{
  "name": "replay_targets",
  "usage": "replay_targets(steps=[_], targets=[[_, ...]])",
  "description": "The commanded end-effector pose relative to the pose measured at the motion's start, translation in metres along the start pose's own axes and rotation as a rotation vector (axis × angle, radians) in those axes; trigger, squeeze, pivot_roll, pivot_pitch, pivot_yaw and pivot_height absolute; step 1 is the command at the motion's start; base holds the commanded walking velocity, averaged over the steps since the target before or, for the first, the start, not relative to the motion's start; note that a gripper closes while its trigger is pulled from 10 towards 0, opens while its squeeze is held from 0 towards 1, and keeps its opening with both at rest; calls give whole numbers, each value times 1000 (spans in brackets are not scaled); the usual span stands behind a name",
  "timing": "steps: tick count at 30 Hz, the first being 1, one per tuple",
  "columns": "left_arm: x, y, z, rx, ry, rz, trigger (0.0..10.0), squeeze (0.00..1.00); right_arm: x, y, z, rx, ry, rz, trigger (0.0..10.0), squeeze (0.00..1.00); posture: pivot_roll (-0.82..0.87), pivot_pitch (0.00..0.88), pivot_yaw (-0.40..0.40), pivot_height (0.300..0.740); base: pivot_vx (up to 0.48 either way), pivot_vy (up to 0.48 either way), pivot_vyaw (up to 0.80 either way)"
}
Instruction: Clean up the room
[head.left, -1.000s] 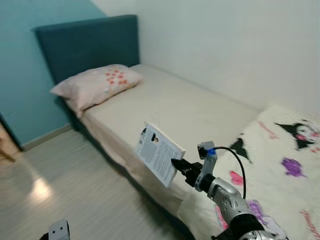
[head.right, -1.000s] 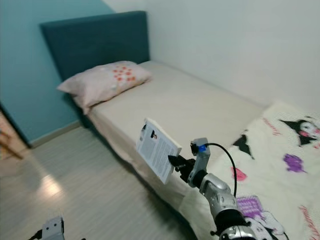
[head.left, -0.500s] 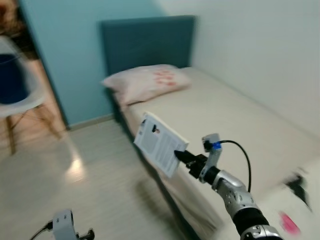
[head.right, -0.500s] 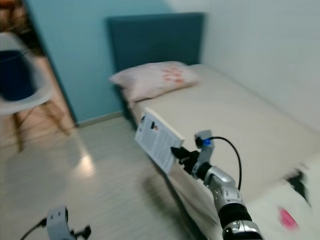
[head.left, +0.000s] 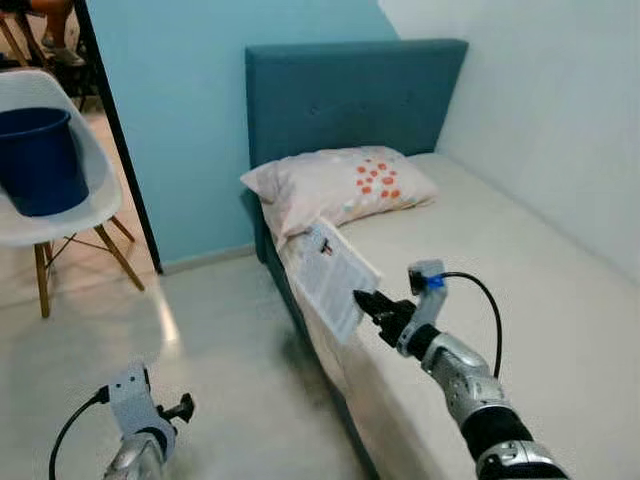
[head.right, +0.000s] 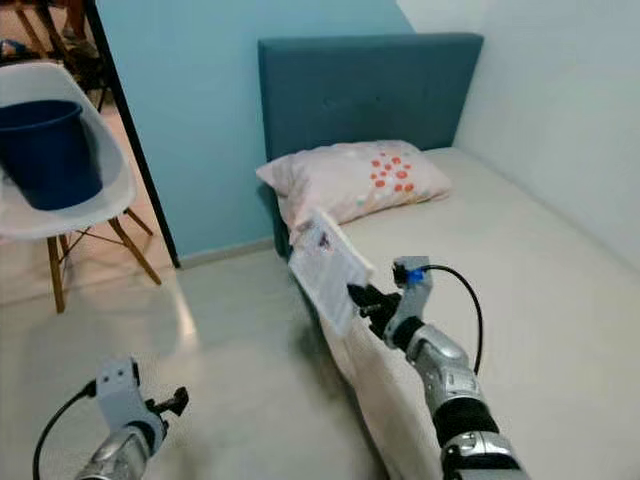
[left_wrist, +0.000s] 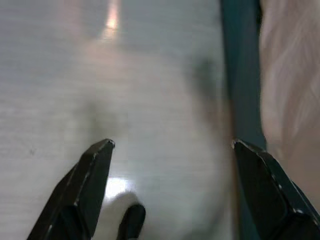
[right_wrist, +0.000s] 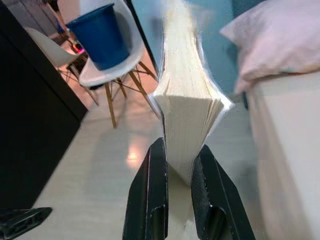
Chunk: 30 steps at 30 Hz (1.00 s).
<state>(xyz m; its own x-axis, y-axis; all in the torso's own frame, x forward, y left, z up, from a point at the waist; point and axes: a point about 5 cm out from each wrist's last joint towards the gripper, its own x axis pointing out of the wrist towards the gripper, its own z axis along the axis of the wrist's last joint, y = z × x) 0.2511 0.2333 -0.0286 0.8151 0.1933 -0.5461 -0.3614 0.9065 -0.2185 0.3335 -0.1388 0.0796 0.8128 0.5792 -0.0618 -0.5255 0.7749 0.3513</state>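
Camera swung left; right arm (head.left: 372, 303) outstretched, jaws clamping book (head.left: 335, 277).

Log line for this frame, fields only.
right gripper: jaws shut on book, held up beside bed | left gripper: jaws open, low over floor | pillow on bed

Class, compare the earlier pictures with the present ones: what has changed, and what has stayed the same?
The camera has swung left: the patterned blanket has left view, and a white chair carrying a blue bucket has come in. The right gripper stays clamped on the white paperback book. The left gripper stays open, low over the floor.
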Motion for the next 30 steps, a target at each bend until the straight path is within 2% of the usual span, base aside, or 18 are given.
replay_targets(steps=[1,9,18,22,26,30], targets=[[0,-2,-1,-2,3,-7,10000,0,-4,-6,6,-6,-29,-21,10000,0,-3,5,-52,740,480,0,0],[1,-10,1,-3,-13,-38,10000,0,-8,-14,4,42,-38,-86,10000,0,-7,10,-48,740,480,0,0],[1,-11,1,-2,-17,-43,10000,0,-10,-17,4,81,-41,-102,10000,0,-9,13,-46,740,480,0,0],[2,-11,3,-1,-21,-43,10000,0,-12,-17,4,65,-52,-99,10000,0,-9,14,-47,740,480,0,0],[3,-14,5,0,-32,-50,10000,0,-13,-17,5,37,-59,-101,10000,0,-12,13,-45,740,480,0,781],[4,-17,7,4,-40,-62,10000,0,-13,-19,4,78,-56,-114,10000,0,-13,13,-46,740,480,0,600]])
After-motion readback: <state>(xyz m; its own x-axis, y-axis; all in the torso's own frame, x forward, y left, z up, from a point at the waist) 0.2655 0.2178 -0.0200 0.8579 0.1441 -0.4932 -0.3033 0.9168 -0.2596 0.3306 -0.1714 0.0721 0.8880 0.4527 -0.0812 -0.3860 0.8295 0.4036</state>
